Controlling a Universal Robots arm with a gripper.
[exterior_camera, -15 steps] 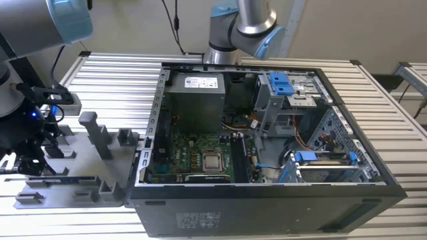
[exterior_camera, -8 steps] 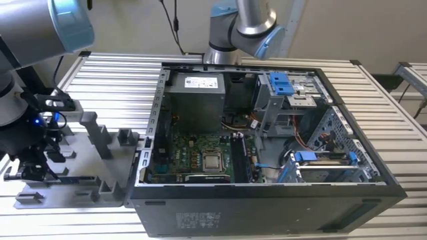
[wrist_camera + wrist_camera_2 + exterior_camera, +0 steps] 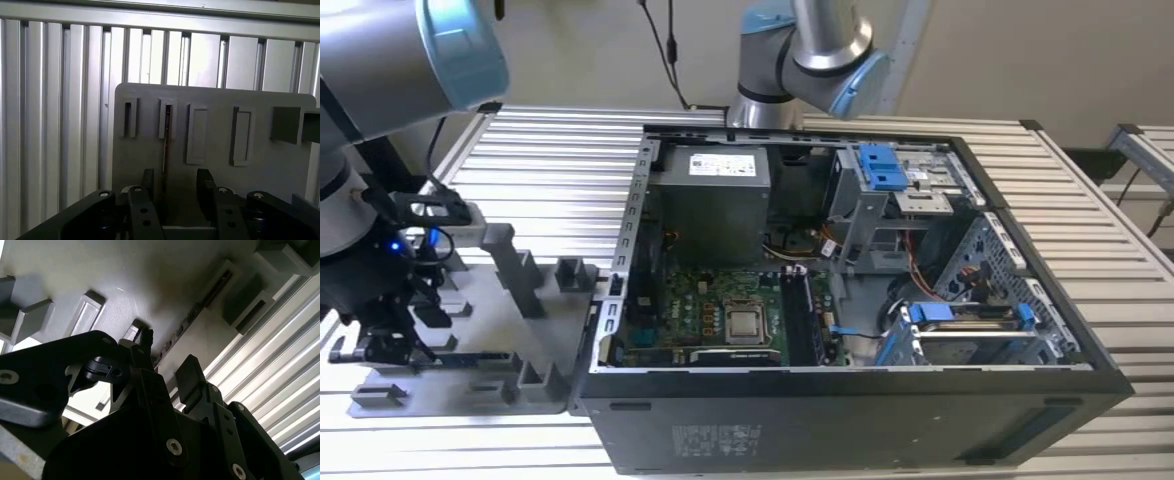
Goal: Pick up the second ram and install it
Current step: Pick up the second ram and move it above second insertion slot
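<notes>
second ram [image 3: 165, 145]: thin dark stick; edge-on in holder [image 3: 215, 100] slot

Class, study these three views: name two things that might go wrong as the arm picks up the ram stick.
1. In the first wrist view the open hand straddles the second ram, which stands on edge nearer one finger; closing may tip it in its slot.
2. The grey holder has raised slot walls beside the stick; a finger might catch on them.
</notes>
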